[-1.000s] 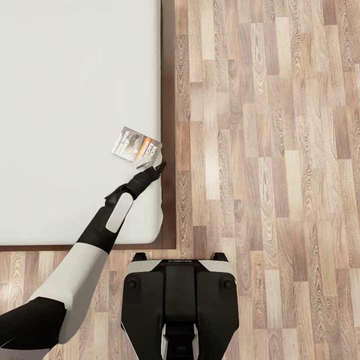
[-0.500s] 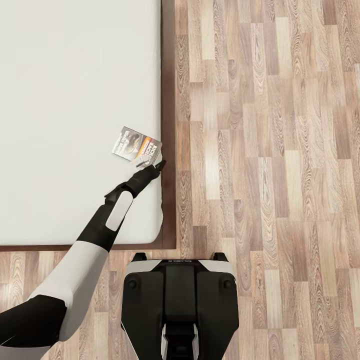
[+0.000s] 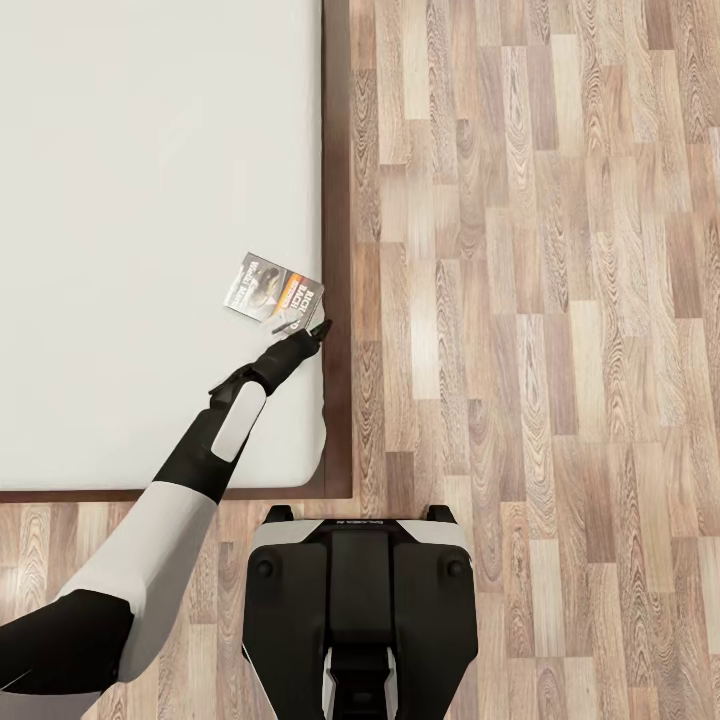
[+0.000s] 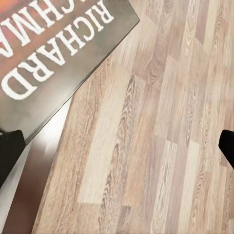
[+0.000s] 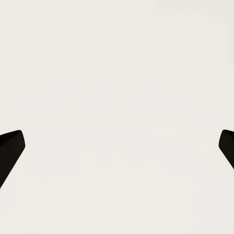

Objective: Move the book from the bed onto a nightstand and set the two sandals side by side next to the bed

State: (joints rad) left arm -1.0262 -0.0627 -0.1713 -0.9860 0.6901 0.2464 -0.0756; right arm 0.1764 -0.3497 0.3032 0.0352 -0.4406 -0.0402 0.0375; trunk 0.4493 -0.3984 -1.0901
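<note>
Head view: book (image 3: 273, 290) lies flat on the white mattress of the bed (image 3: 140, 200), close to the mattress's right edge and toward its near corner, cover up, grey-dark picture with an orange band. Dark brown bed frame (image 3: 338, 200) runs along that edge, wood-plank floor (image 3: 540, 300) beyond it. Left arm (image 3: 215, 440) reaches from lower left across the mattress corner; left gripper (image 3: 318, 330) sits at the book's near right corner, touching or just beside it, can't tell if the cover is actually pinched. Robot base (image 3: 360, 600) stands on the floor just off the foot of the bed

Left wrist view: book (image 4: 53, 53) cover seen close with big white letters, its corner overhanging the floor (image 4: 161, 146); jaws wide apart, one dark fingertip (image 4: 9, 151) just under the book's edge, the other (image 4: 228, 146) well clear of it, nothing clamped between them

Right wrist view: right gripper (image 5: 117, 146) jaws spread wide, dark fingertips (image 5: 9, 146) at both sides, plain whitish surface behind, nothing held
</note>
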